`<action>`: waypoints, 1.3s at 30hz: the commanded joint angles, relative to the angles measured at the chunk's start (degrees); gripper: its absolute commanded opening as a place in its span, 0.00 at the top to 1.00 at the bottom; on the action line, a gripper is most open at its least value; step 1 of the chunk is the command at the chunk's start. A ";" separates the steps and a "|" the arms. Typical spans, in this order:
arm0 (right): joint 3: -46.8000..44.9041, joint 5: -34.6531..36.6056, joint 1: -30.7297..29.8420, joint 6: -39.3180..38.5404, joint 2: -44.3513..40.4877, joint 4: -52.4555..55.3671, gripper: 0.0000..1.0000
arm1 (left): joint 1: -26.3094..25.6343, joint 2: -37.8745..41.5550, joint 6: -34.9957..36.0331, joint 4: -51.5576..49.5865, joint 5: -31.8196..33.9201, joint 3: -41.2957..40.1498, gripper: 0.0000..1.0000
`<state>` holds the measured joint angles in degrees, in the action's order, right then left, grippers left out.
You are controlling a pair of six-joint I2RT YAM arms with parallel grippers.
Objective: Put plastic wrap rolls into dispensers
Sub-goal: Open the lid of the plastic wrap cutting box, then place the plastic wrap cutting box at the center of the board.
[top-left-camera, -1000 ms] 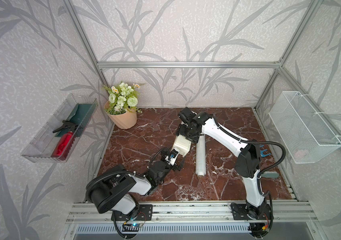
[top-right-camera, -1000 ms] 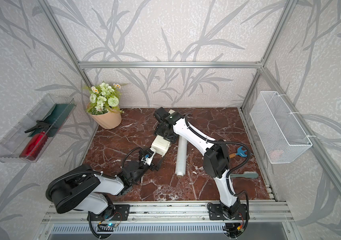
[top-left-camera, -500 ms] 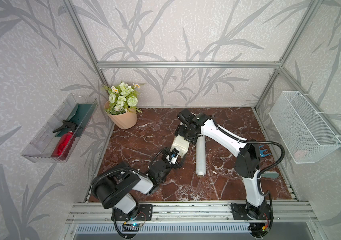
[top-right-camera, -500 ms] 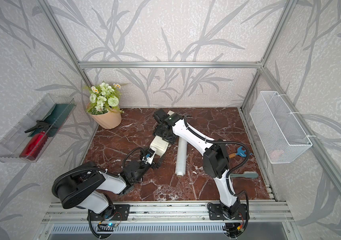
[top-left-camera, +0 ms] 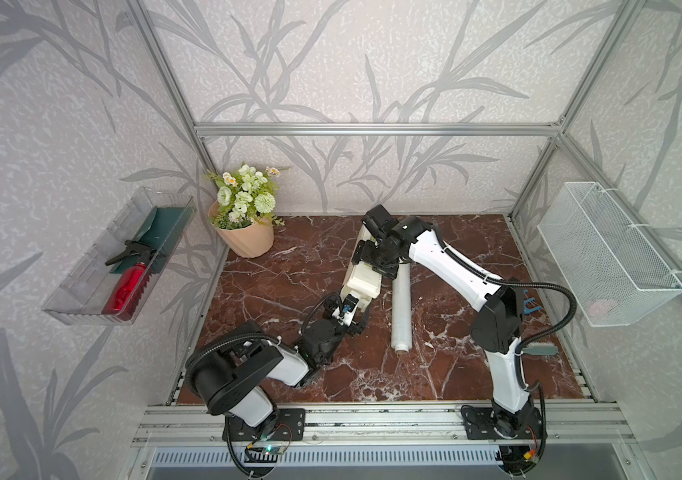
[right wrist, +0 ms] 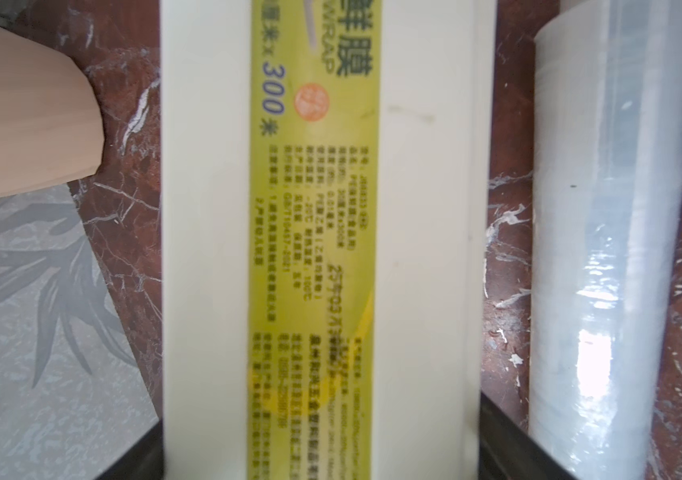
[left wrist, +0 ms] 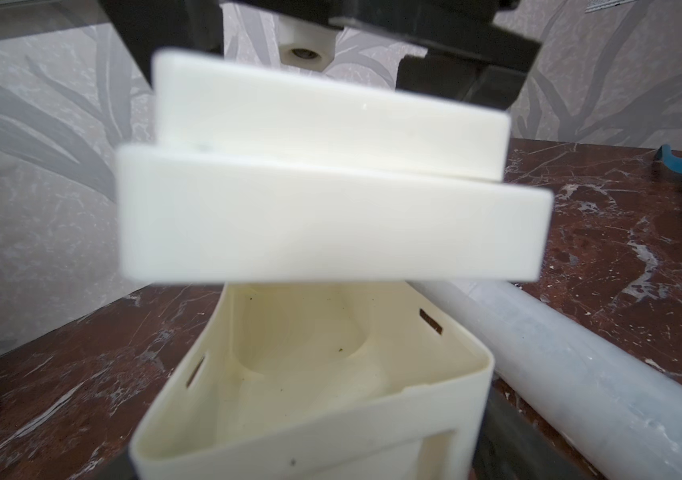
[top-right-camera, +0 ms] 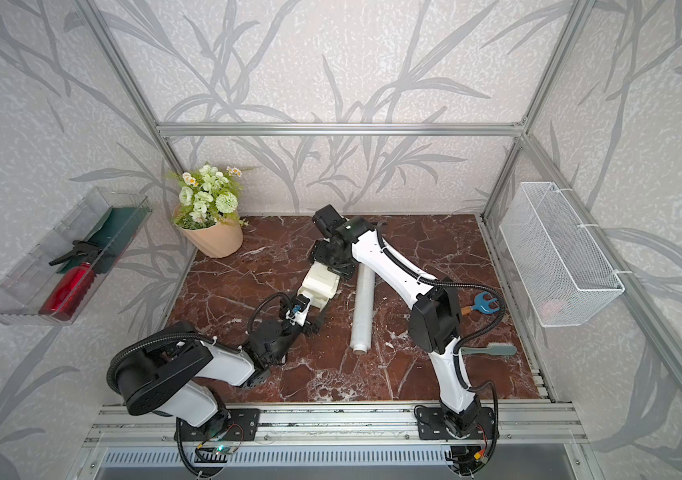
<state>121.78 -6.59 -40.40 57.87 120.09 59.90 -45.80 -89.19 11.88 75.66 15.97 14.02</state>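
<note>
The cream-white dispenser (top-left-camera: 362, 282) is lying lengthwise near the middle of the dark red marble table (top-left-camera: 289, 270), one end pointing at the left arm and the other at the back wall. The right gripper (top-left-camera: 374, 259) is reaching down over the far half, and its jaws are clamping the two long edges of the lid (right wrist: 206, 249), with the yellow-green label strip (right wrist: 314, 208) running between them. In the left wrist view the lid (left wrist: 331, 216) is hanging raised and tilted above the open trough (left wrist: 331, 436), which is showing its bare cream inside. The left gripper (top-left-camera: 357, 312) is sitting low at the near end, its jaws spread wide and pressing on the outer walls of the box on both sides, as far as its wrist view shows. The plastic wrap roll (top-left-camera: 401, 311) is lying on the table just beside the dispenser on the right arm's side, roughly parallel to it, with a strip of marble showing between them and no jaws on it. A peach flower pot (top-left-camera: 248, 241) is standing in the far left corner. A blue fork-headed tool with a tan handle (top-right-camera: 483, 303) and a grey-green brush (top-right-camera: 493, 350) are lying near the table's right edge.
</note>
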 commanded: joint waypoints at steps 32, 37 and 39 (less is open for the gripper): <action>-43.13 10.40 13.31 -25.71 -24.39 -14.16 0.39 | -7.61 2.94 -13.39 -18.63 6.45 2.38 0.42; -49.44 12.02 14.79 -26.72 -25.09 -15.58 0.38 | -7.99 4.30 -18.03 -29.73 6.29 6.03 0.10; -50.43 12.36 15.10 -27.32 -24.47 -15.60 0.37 | -8.07 5.04 -19.91 -35.38 5.87 7.79 0.01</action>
<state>72.12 3.11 -25.71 32.29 97.32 46.06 -53.52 -85.58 -3.51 50.41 21.50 19.44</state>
